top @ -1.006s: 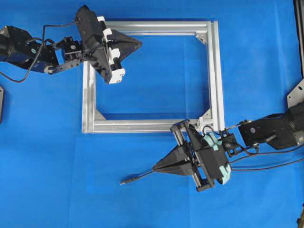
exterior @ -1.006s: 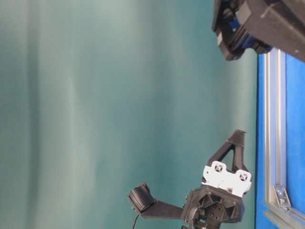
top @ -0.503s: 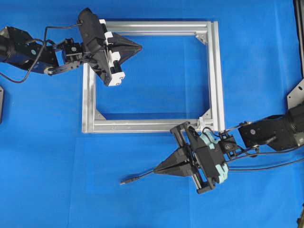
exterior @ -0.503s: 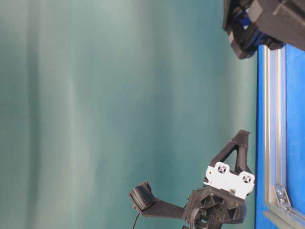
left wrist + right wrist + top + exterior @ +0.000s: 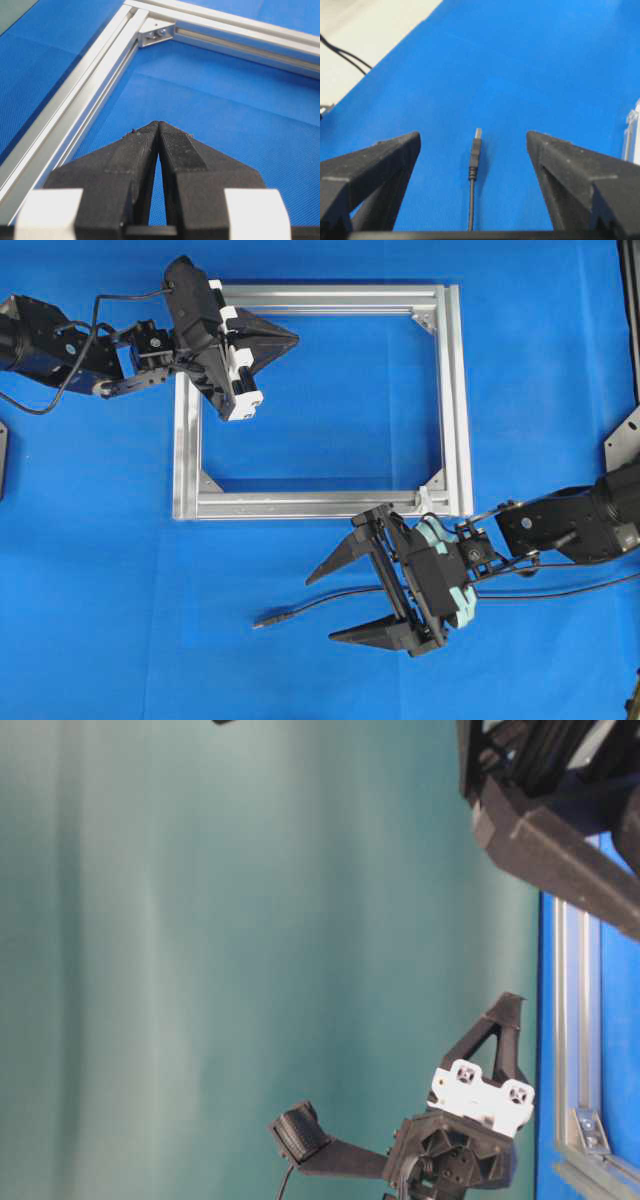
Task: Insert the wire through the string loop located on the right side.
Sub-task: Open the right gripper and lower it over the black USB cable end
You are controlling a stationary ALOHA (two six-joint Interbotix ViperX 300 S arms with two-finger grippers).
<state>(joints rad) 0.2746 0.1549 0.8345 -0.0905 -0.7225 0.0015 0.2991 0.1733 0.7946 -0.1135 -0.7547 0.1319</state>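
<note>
No containers here, just an aluminium frame [image 5: 448,400] flat on the blue table [image 5: 100,590]. Right claw [image 5: 334,603] spread wide, nothing pinched; the wire [image 5: 300,610] lies on the table between its fingers, plug tip [image 5: 476,145] pointing away, just below the frame's lower bar. Left claw [image 5: 294,337] pressed together, empty, over the frame's upper-left corner. String loop: can't make it out in any view. Right wrist view shows the plug clearly; overhead only gives a thin dark line. Table-level view is sideways, mostly a teal backdrop, with the right arm cut off at the top and no wire visible.
</note>
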